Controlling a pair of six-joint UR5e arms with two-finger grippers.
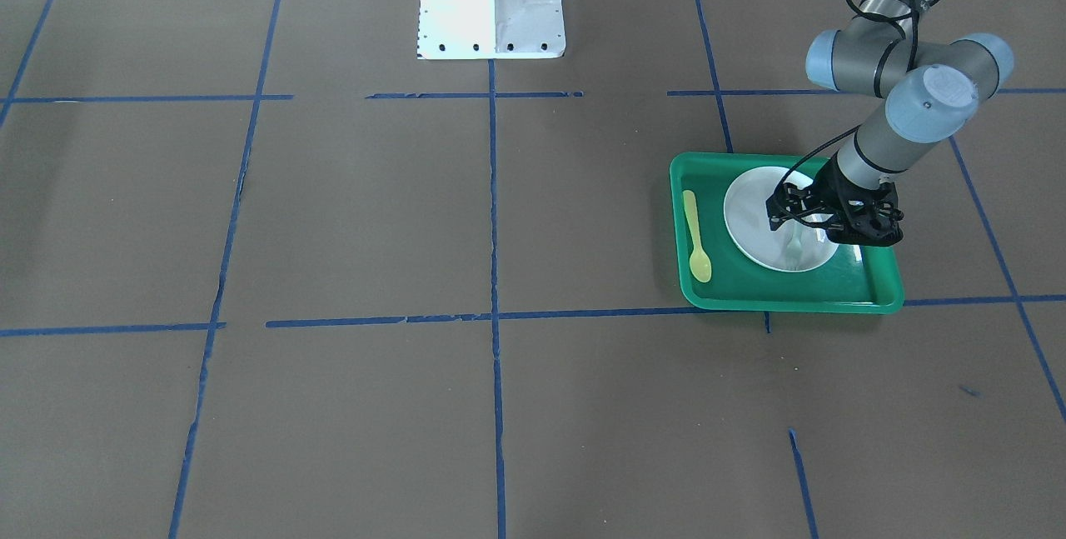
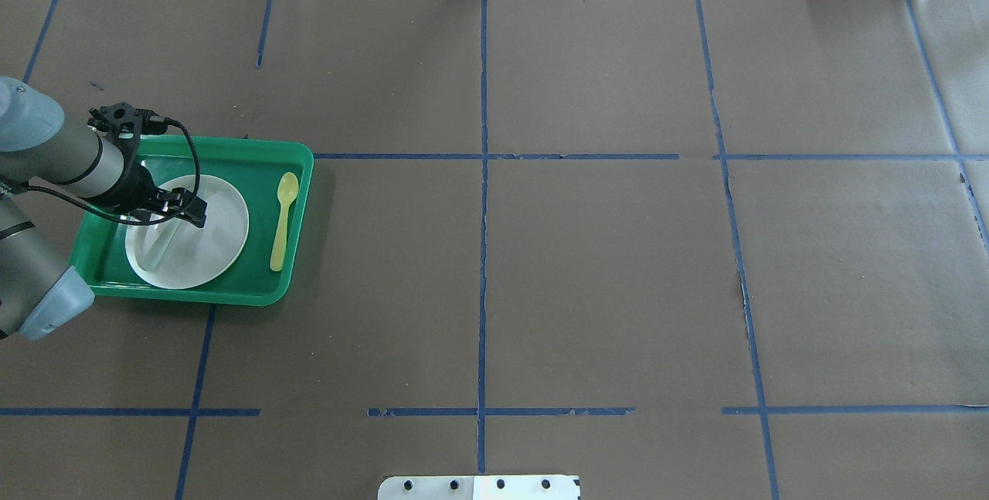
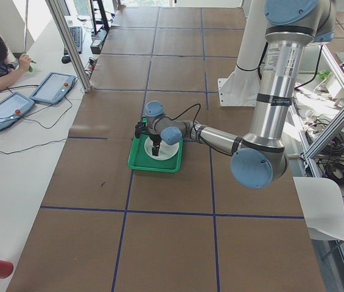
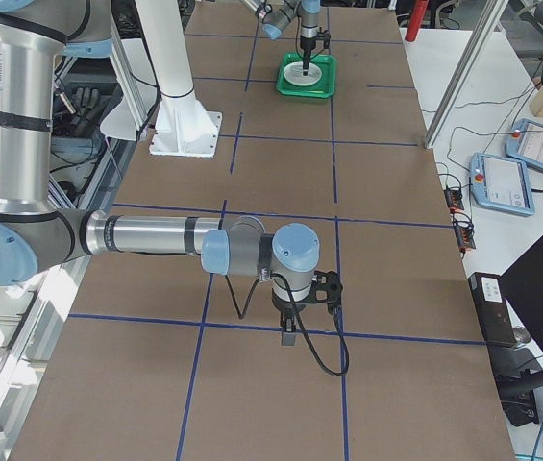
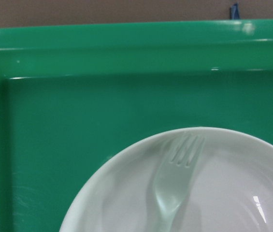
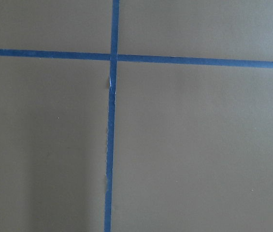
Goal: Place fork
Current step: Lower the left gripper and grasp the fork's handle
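Brown paper-covered table (image 2: 603, 268) with blue tape grid (image 2: 484, 253), white side bench (image 3: 7, 182)

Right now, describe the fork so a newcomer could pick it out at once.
Find the green tray on the robot's left side of the table. Inside it sits a white plate, with the fork on the plate's half farthest from the yellow spoon. The fork is pale, translucent and tined; the spoon is yellow and lies on the tray floor.
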